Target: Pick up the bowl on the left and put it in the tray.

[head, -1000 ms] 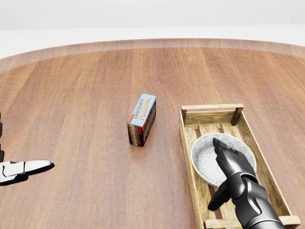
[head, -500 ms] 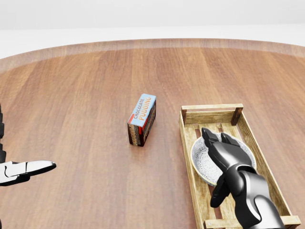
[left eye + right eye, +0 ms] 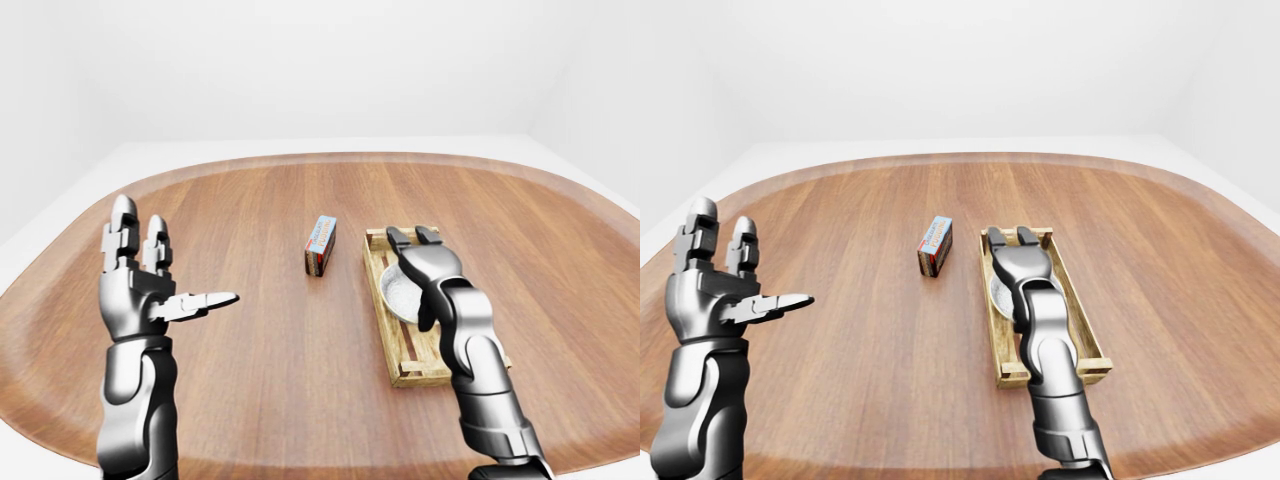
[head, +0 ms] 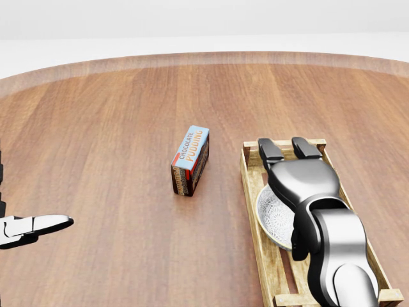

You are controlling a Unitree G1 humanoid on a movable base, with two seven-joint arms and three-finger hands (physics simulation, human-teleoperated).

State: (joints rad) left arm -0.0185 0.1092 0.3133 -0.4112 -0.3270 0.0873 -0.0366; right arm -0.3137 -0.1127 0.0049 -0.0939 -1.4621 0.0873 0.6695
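The white patterned bowl [image 4: 273, 217] lies inside the wooden slatted tray [image 4: 251, 185], to the right of the table's middle. My right hand [image 4: 285, 148] hovers over the bowl and hides most of it. It is open: its two fingers stretch flat toward the tray's top end, and the thumb hangs down beside the bowl. Nothing is held in it. My left hand [image 3: 165, 265] is raised at the left of the left-eye view, open and empty, far from the tray.
A chocolate pudding box [image 4: 190, 160] stands on its long edge just left of the tray. The round wooden table [image 4: 115, 115] has a raised rim along the top of the head view. White floor and walls lie beyond it.
My right hand has moved up the head view over the bowl, toward the tray's top end, fingers now flat. The bowl stays in the tray. The left hand has not moved.
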